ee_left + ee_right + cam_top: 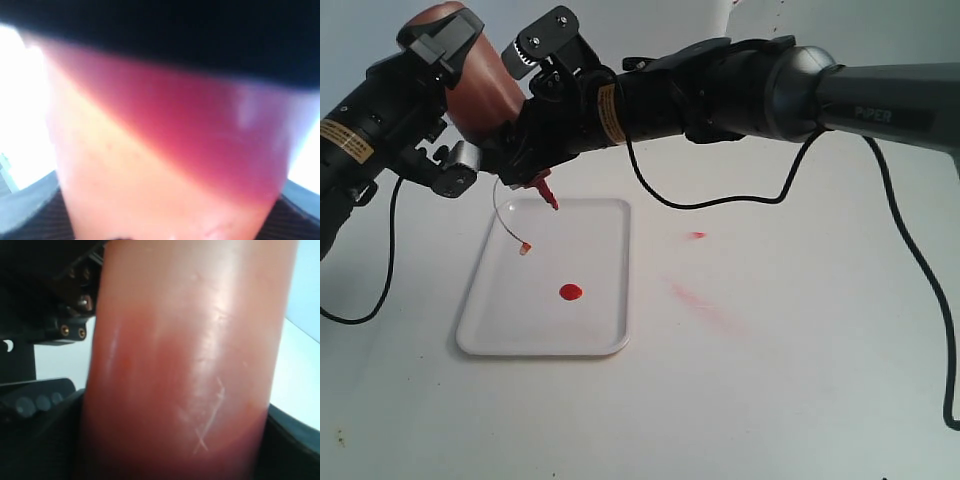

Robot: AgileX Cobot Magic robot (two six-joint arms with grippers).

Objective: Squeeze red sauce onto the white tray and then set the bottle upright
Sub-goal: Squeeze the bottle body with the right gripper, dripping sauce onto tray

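Note:
The bottle hangs tilted above the far end of the white tray, its red nozzle pointing down and its small cap dangling on the tether over the tray. My left gripper is shut on the bottle's base end. My right gripper is shut on it nearer the nozzle. One round blob of red sauce lies mid-tray. The bottle fills the left wrist view, blurred, between dark fingers. The bottle also fills the right wrist view, between fingers.
Faint pinkish smears and a small red spot mark the white table to the right of the tray. Black cables hang from both arms, one looping down at the far right.

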